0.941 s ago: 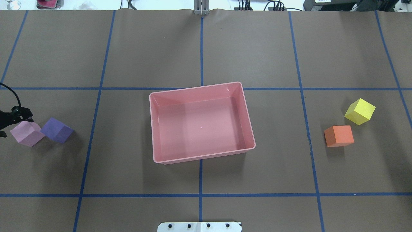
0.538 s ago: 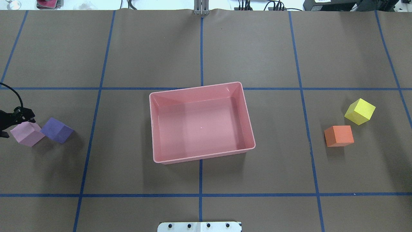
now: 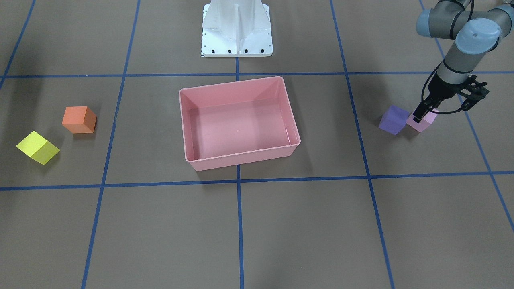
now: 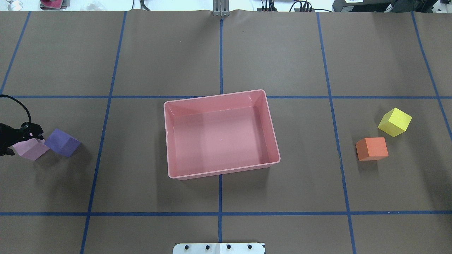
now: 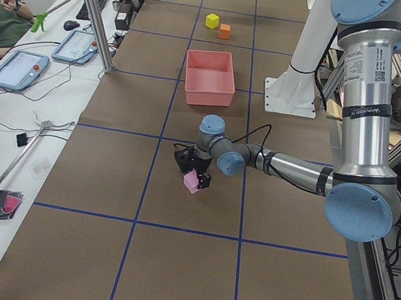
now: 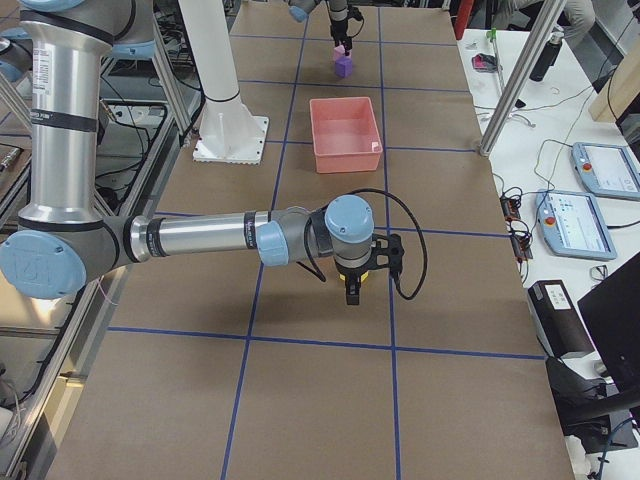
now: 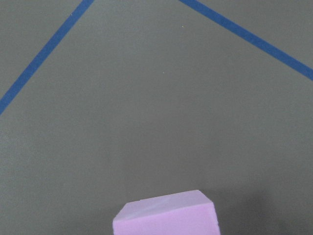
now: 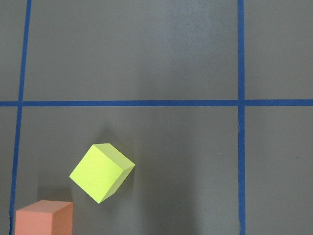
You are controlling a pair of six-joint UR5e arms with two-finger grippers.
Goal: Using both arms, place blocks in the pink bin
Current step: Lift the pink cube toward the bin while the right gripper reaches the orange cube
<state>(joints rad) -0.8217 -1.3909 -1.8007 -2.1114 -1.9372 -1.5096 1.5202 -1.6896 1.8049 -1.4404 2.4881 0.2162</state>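
Note:
The pink bin [image 4: 219,173] stands empty at the table's middle, also in the front view [image 3: 241,161]. The light pink block [image 4: 31,150] and the purple block [image 4: 63,143] touch at the far left. My left gripper [image 3: 425,115] is open and low over the light pink block [image 3: 421,124]. The left wrist view shows that block [image 7: 166,218] just below. The orange block [image 4: 371,149] and yellow block [image 4: 394,122] lie at the right. My right gripper [image 6: 352,290] hangs high above them; it is open.
The white base mount [image 3: 237,32] stands on the near side of the bin. Blue tape lines cross the brown table cover. Operator desks with tablets [image 6: 600,170] run along the table's far side.
My left gripper has moved to the right and down onto the light pink block, and now covers its upper left corner. The blocks and bin have not moved.

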